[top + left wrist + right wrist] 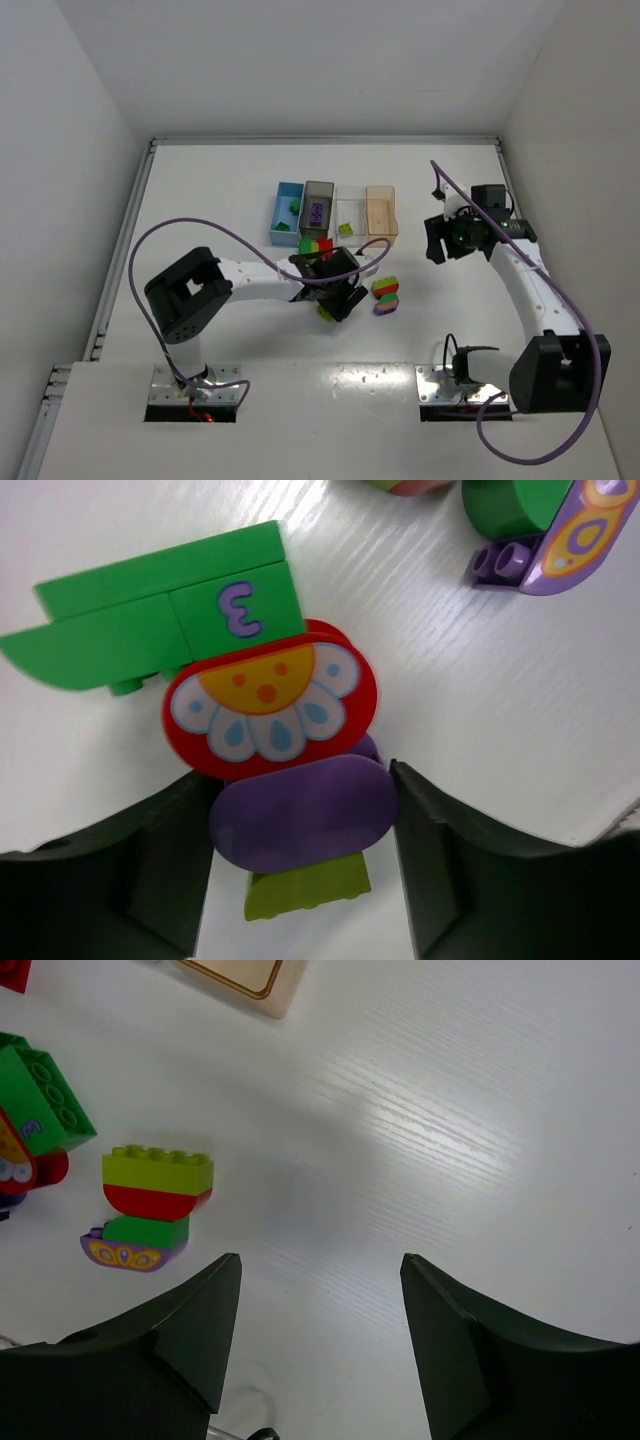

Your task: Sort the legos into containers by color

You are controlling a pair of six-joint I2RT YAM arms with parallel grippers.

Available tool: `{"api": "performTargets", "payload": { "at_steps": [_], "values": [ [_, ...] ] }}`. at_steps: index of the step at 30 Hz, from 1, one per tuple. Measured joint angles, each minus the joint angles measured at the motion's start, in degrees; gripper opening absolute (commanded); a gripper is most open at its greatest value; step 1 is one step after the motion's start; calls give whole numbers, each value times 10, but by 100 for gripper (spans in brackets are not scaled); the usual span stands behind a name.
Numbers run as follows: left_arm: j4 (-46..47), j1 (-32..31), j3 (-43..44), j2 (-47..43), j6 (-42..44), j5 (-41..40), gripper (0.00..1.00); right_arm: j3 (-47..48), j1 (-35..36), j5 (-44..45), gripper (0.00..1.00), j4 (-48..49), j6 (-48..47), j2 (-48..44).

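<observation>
Near the middle of the surface, my left jaws are clenched on a purple oval brick [300,815], one pad against each of its ends. A red flower-printed brick [270,705] overlaps it, with a green brick marked 3 [180,605] against that one; a yellow-green piece [305,890] shows from beneath the purple oval. Just toward the right edge lies a separate cluster [386,294]: yellow-green, red, green and a purple butterfly-printed piece [128,1253], all touching. My right jaws stand released above bare surface nearer the right edge, nothing between them. Toward the far edge four bins sit side by side in a row: blue bin [281,212], dark grey bin [306,208], clear bin [352,205] and tan-orange bin [381,211]. A green brick lies in the blue bin, a purple one in the grey, a yellow-green one in the clear.
</observation>
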Motion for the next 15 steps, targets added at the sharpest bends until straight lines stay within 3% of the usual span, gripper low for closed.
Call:
{"api": "performTargets", "payload": {
  "at_steps": [2,3,6,10,15],
  "values": [
    [1,0,3,0,-2,-5,48,0,-4,-3,66,0,0,4],
    [0,0,5,0,1,-8,34,0,-6,-7,65,0,0,7],
    [0,0,6,0,6,-16,23,0,-13,-27,65,0,0,25],
    [5,-5,-18,-26,35,-29,15,3,-16,-89,65,-10,0,64],
    [-1,-57,-74,-133,92,-45,12,20,-7,-238,67,-43,-10,161]
  ]
}}
